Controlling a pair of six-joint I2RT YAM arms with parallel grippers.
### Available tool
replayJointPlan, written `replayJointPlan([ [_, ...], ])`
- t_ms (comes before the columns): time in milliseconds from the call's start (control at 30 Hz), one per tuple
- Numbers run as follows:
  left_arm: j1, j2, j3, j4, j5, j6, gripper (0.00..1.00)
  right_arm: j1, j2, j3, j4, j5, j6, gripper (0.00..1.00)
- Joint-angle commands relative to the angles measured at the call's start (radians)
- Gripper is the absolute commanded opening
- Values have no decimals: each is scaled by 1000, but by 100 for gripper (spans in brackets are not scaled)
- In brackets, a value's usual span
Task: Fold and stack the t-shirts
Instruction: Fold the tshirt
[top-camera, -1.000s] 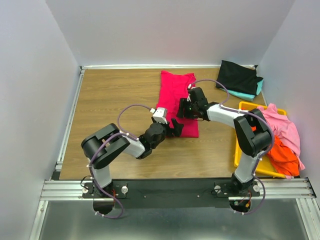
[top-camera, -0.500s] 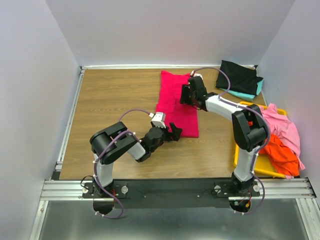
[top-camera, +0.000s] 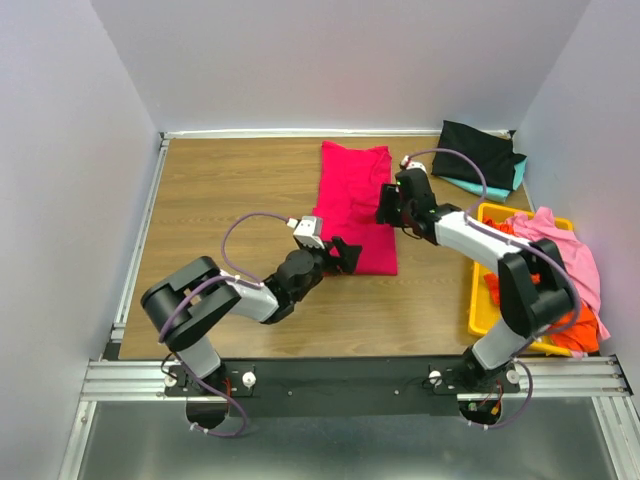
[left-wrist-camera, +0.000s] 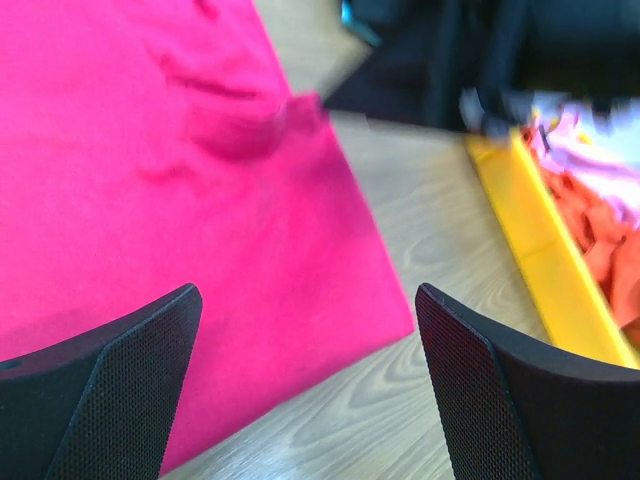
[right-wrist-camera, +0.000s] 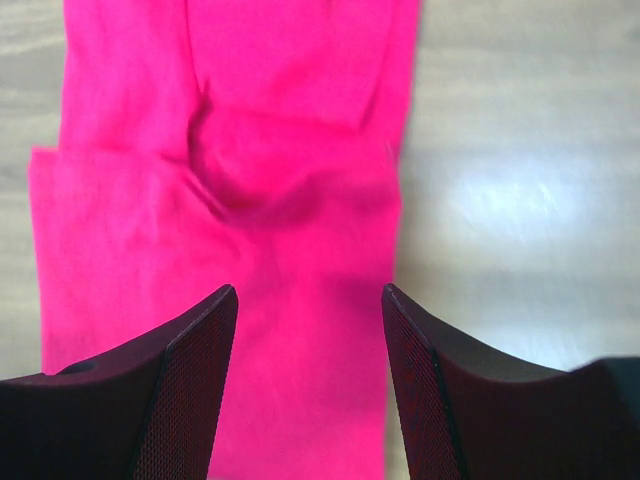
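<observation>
The crimson-red t-shirt (top-camera: 352, 200) lies flat on the table, folded into a long strip running from far to near. My left gripper (top-camera: 346, 253) is open and empty at the strip's near edge; the left wrist view shows the shirt's near right corner (left-wrist-camera: 200, 200) between the fingers (left-wrist-camera: 520, 400). My right gripper (top-camera: 386, 206) is open and empty over the strip's right edge; the right wrist view shows the red cloth (right-wrist-camera: 250, 200) with a small crease. A black t-shirt (top-camera: 478, 152) lies folded on a teal one (top-camera: 492, 188) at the far right.
A yellow bin (top-camera: 477, 290) stands at the right edge, with a pink shirt (top-camera: 562, 248) and an orange shirt (top-camera: 578, 332) heaped in it. The bin (left-wrist-camera: 530, 230) also shows in the left wrist view. Grey walls enclose the wooden table (top-camera: 230, 190).
My right gripper went up to the far part of the red strip, then came back to its right edge. My left gripper shifted slightly at the near edge, and its arm stretched out.
</observation>
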Motion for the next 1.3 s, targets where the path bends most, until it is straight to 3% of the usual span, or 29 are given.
replayJointPlan([
  [0,-6,-73,24,-215,-107,31,95,11,-112,-128,-41,22,48,67],
  [167,-3,-122,5,-366,-204,6,96,22,-244,-291,-56,36,100,67],
  [333,13,-147,-27,-437,-207,-33,96,28,-303,-406,-60,-4,123,63],
  [900,52,-200,-87,-506,-219,-69,96,59,-280,-478,-30,-45,157,58],
  [1067,52,-202,-104,-511,-212,-84,96,60,-237,-483,-4,-76,154,46],
  [1267,50,-206,-112,-524,-199,-92,95,62,-232,-494,0,-102,148,22],
])
